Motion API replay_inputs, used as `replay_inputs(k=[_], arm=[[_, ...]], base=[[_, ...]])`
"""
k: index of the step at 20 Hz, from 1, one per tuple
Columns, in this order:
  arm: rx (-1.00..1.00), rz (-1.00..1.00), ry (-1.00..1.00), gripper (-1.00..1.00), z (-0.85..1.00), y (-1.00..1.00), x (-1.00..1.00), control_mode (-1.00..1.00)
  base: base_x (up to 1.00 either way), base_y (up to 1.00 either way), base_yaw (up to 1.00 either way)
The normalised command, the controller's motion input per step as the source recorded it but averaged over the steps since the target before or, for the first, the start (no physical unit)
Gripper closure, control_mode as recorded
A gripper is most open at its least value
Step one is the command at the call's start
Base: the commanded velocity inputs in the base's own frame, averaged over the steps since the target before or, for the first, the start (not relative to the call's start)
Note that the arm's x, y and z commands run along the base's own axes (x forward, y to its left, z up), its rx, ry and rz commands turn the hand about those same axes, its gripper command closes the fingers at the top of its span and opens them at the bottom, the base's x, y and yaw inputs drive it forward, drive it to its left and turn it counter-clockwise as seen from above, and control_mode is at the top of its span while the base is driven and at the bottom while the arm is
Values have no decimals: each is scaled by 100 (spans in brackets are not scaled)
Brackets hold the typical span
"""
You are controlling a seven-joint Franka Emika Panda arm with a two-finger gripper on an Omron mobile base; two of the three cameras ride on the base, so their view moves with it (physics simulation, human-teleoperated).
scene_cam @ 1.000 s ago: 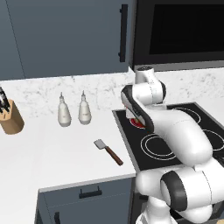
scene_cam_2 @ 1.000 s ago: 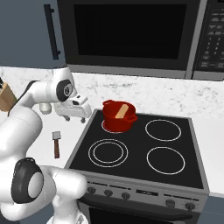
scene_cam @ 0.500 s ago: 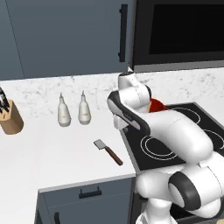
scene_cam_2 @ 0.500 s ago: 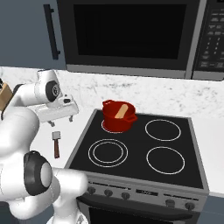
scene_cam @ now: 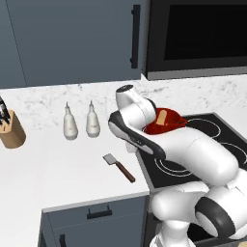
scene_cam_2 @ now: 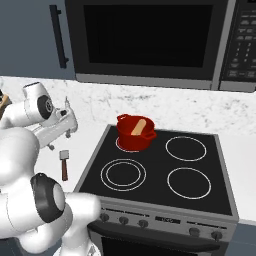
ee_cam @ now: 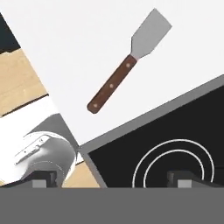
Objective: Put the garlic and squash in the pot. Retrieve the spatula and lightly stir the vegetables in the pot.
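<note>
The spatula (ee_cam: 127, 65) lies flat on the white counter, grey blade away from me and brown handle toward me, left of the stove's edge. It also shows as the spatula (scene_cam: 118, 167) (scene_cam_2: 64, 165). My gripper (ee_cam: 111, 178) (scene_cam_2: 52, 142) hangs open above the stove's left edge, short of the handle, with nothing between its fingertips (ee_cam: 179, 177). At the back left burner stands the red pot (scene_cam_2: 134, 137) (scene_cam: 170, 125), with the tan squash (scene_cam_2: 138, 126) (scene_cam: 161, 116) lying in it. The garlic is hidden.
Two white bottles (scene_cam: 70, 123) (scene_cam: 92, 120) stand at the back of the counter, and a wooden knife block (scene_cam: 10, 129) at the far left. The black stove top (scene_cam_2: 165, 165) lies to the right. A microwave (scene_cam_2: 145, 40) hangs overhead.
The arm has swung left from beside the pot to the stove's left edge near the spatula. The jaws stayed open. Pot and spatula have not moved.
</note>
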Motion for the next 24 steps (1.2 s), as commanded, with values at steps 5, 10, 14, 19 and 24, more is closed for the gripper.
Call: replay_inputs(k=[5, 10, 14, 19, 24], arm=[[0, 92, 17, -100, -16, 0, -14, -100], [1, 87, 25, -100, -4, 0, 1, -100], [1, 84, 26, -100, -8, 0, 6, -100], [0, 85, 14, -100, -28, 0, -4, -100], [0, 76, 7, -100, -35, -13, -7, -100]], base=[[0, 0, 0], [0, 0, 0], [0, 0, 0], [0, 0, 0], [0, 0, 0]])
